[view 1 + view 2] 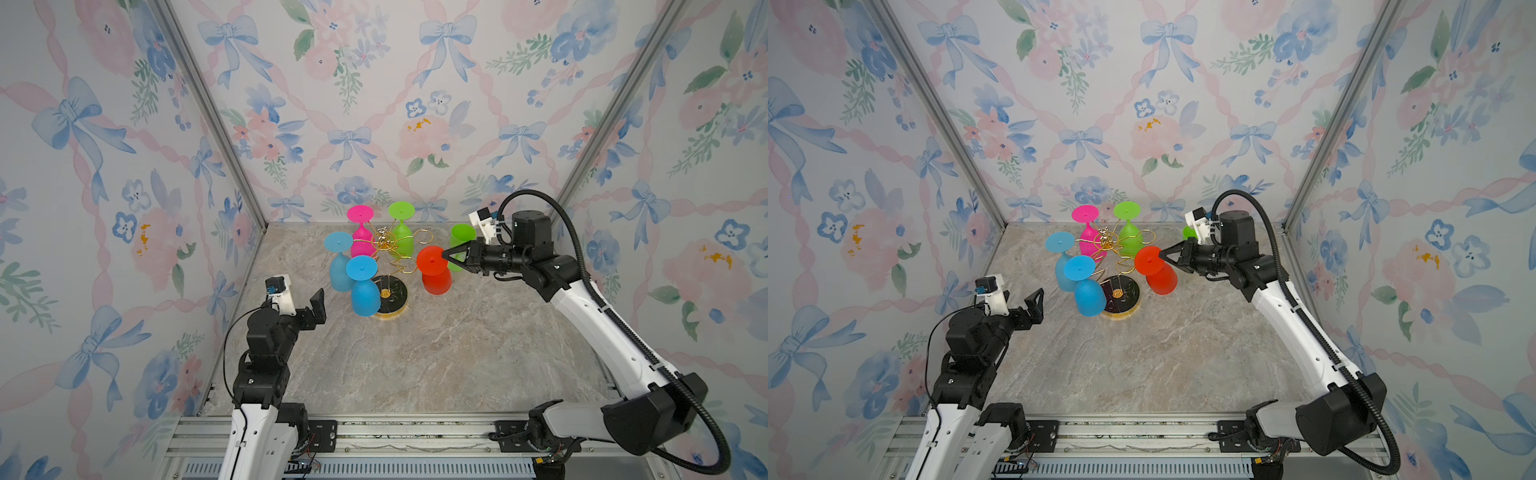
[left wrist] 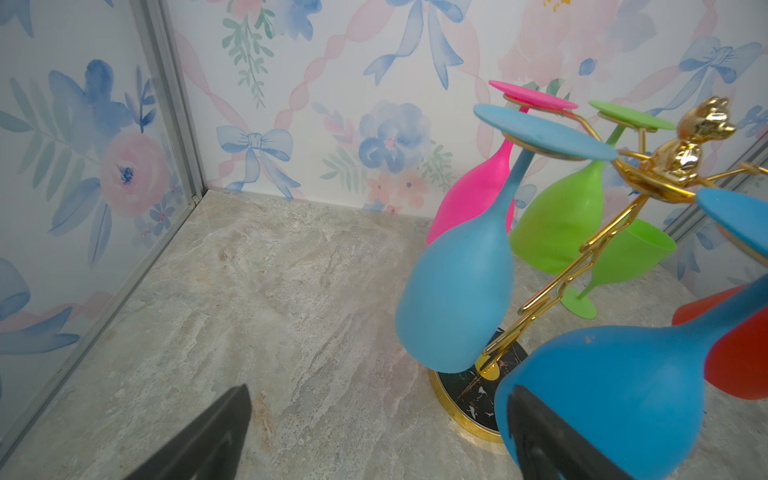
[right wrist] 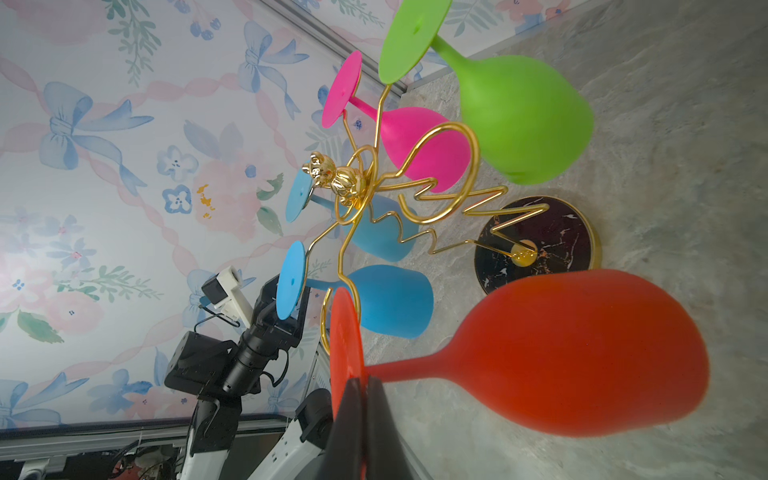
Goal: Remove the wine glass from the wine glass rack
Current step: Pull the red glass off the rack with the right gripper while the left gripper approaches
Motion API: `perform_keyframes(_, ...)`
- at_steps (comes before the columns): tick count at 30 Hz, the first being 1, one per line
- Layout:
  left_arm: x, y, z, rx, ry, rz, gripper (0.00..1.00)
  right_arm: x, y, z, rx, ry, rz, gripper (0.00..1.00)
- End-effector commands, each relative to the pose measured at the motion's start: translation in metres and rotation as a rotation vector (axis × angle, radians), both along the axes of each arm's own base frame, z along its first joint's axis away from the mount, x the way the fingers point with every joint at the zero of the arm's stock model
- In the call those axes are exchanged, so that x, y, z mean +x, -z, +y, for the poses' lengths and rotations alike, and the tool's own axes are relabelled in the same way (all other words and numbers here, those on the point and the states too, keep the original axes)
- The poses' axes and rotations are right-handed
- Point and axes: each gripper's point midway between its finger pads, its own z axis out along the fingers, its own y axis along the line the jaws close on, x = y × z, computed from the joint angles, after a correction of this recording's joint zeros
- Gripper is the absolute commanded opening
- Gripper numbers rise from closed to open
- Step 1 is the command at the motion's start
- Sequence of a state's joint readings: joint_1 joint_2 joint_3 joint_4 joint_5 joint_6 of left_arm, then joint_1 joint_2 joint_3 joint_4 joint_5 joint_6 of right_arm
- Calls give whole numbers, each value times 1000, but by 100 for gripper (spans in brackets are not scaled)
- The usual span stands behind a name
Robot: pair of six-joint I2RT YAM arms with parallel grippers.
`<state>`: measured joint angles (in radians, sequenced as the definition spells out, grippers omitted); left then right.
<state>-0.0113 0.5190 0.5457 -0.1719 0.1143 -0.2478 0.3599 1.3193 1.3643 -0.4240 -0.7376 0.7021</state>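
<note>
- The left gripper [image 1: 316,303] hovers nearest, on the near left of the wine glass rack [image 1: 384,240]. Its jaws are spread wide and empty, and it points toward the closer blue glass [image 1: 365,297] without touching it.
- Four glasses hang upside down from the rack's ring arms. They are that blue glass, a second blue glass [image 1: 340,276] behind it, and on the rack's far side a pink glass [image 1: 360,243] and a hanging green glass [image 1: 402,244].
- On the rack's right side, the right gripper [image 1: 445,254] is pinched tight on the rim of the red wine glass [image 1: 435,276] foot disc.
- The red glass hangs bowl-down with its foot just beside an empty gold ring [image 1: 405,266]. The stem looks clear of that ring, but I cannot tell whether foot and wire touch.
- Farther right of the rack, behind that gripper, an upright green glass [image 1: 460,241] stands on the table [image 1: 415,365], off the rack.
- By my judgement, the red glass is nearly off the rack. What remains is to draw it fully away from the rack and set it down.
</note>
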Motion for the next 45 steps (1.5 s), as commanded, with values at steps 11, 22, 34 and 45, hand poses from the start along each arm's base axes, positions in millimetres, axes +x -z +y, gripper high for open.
perform_keyframes(11, -48, -52, -81, -166, 435, -103, 96, -30, 37, -17, -89, -10, -87, 3)
perform_keyframes(22, -69, -46, -128, -191, 625, -53, 92, -44, 54, -29, -158, 2, -142, 1)
perform_keyframes(34, -82, -31, -191, -171, 759, 19, 90, -66, 47, -20, -192, -56, -345, 0)
perform_keyframes(45, -99, -46, -250, -320, 935, -10, 77, -85, 44, -10, -184, -93, -501, 0)
